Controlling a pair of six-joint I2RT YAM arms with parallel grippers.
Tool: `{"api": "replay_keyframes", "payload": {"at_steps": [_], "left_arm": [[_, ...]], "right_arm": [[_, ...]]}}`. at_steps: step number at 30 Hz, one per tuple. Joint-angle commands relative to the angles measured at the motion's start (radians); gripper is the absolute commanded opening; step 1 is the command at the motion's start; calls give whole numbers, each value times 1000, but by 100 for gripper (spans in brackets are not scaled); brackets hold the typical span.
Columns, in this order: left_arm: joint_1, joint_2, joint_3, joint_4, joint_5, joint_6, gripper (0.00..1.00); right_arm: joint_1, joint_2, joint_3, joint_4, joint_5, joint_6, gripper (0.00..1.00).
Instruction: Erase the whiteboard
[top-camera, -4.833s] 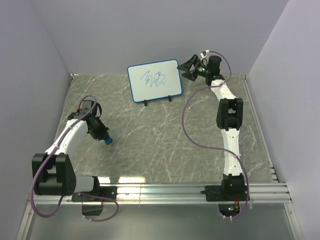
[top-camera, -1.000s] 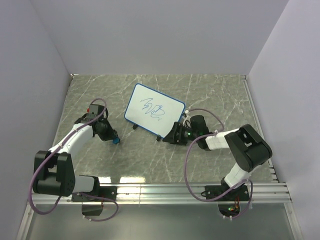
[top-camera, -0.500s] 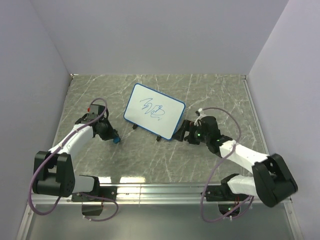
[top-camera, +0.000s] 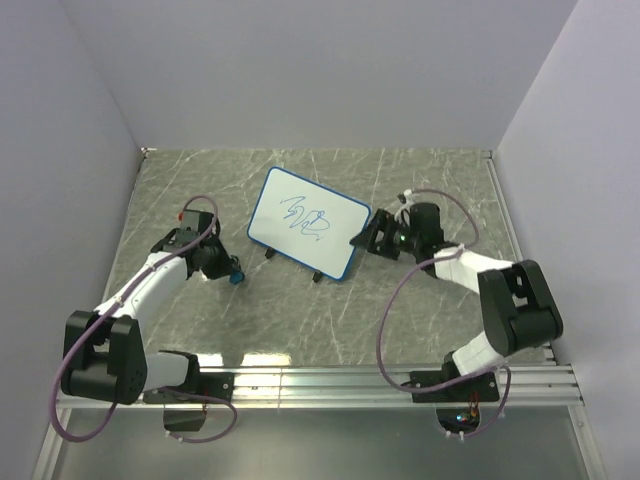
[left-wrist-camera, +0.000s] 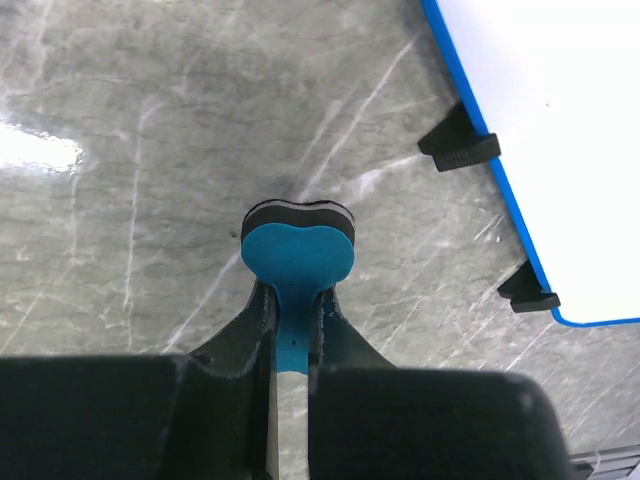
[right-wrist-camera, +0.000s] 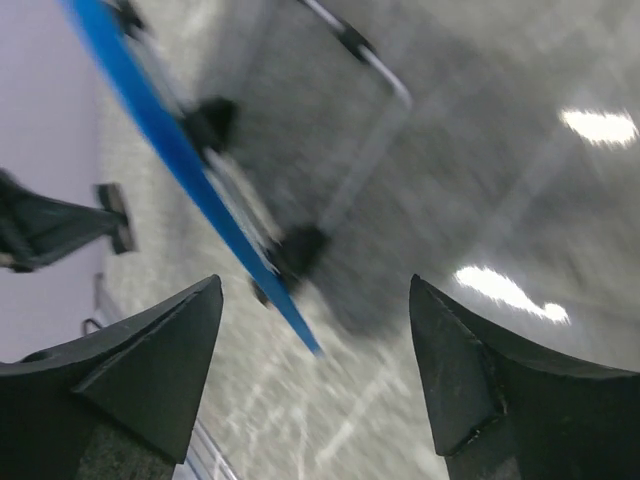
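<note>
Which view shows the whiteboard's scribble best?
Top external: the whole whiteboard faces it, with the blue scribble legible. Left wrist catches only a blank corner; right wrist shows just a blurred blue edge.

Under me lies a grey marble-patterned tabletop (top-camera: 300, 320), veined with white. A small blue eraser (left-wrist-camera: 297, 245) points its rounded, heart-shaped end down at that surface, with a dark felt layer on its far face. I cannot tell whether the felt touches the stone. From above, it is a blue speck (top-camera: 235, 278) on the left half of the table. Lamps leave bright glare patches (left-wrist-camera: 35, 150) on the stone. Pale lavender walls (top-camera: 320, 70) close in three sides, and an aluminium rail (top-camera: 340, 383) runs along the near edge.
</note>
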Motion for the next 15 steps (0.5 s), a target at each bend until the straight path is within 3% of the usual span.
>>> {"api": "replay_keyframes", "payload": {"at_steps": [1, 6, 15], "left_arm": [[-17, -14, 45, 44, -36, 34, 0], [-20, 59, 141, 50, -51, 32, 0], [-109, 236, 332, 78, -50, 8, 0]], "right_arm": [[-1, 46, 128, 91, -107, -17, 81], [-1, 74, 187, 64, -122, -31, 76], [-2, 178, 284, 47, -133, -54, 53]]}}
